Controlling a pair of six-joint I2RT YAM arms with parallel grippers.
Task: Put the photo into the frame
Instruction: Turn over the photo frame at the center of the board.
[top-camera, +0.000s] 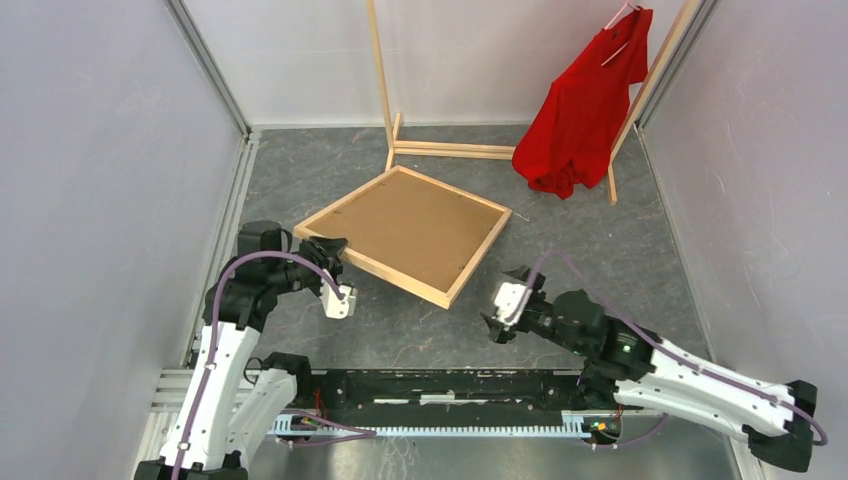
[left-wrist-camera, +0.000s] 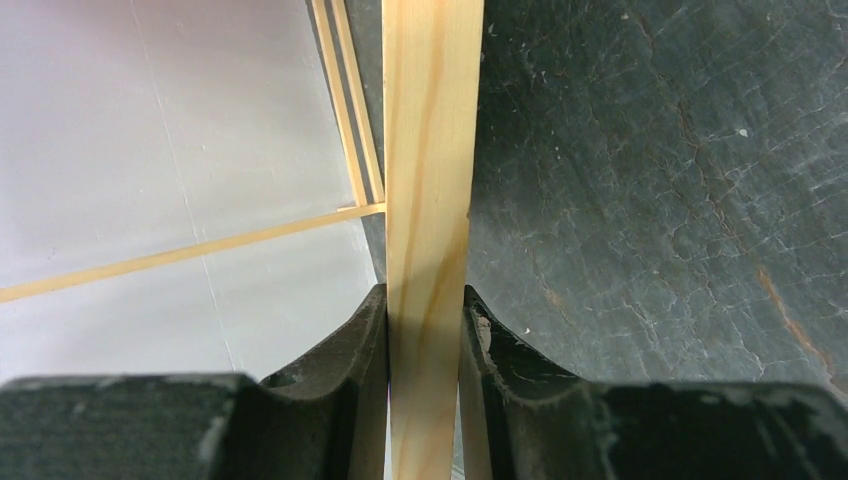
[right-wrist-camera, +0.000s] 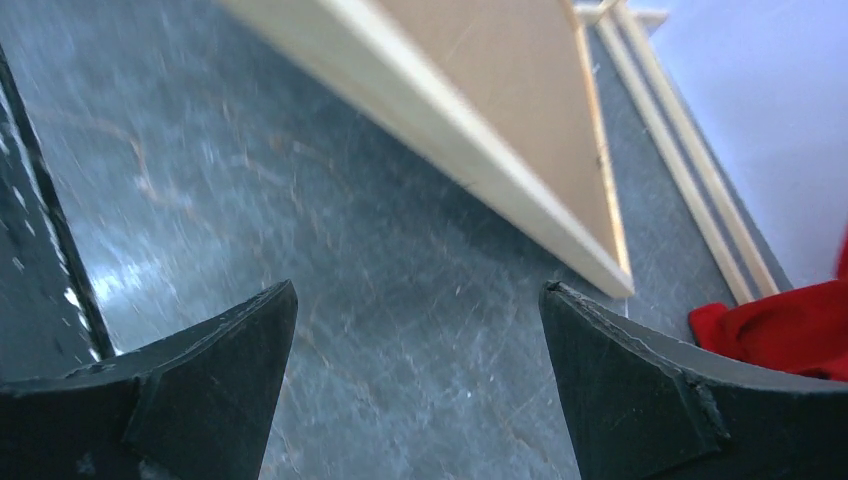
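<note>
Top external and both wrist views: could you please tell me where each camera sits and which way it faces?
Top external: above and behind, looking down on table, frame and red shirt; left arm, right arm show.
Left wrist: on the left arm, looking along the left gripper, shut on the frame's edge.
Right wrist: low over the table, facing the frame's corner past the open right gripper.
Shared: top and right wrist both show the shirt.

The frame (top-camera: 395, 276), thin light wood, is held skewed above the dark table (top-camera: 600, 250), back up, with a brown board (top-camera: 410, 225) filling it. Its near-left corner is pinched by the left gripper (top-camera: 322, 243).
</note>
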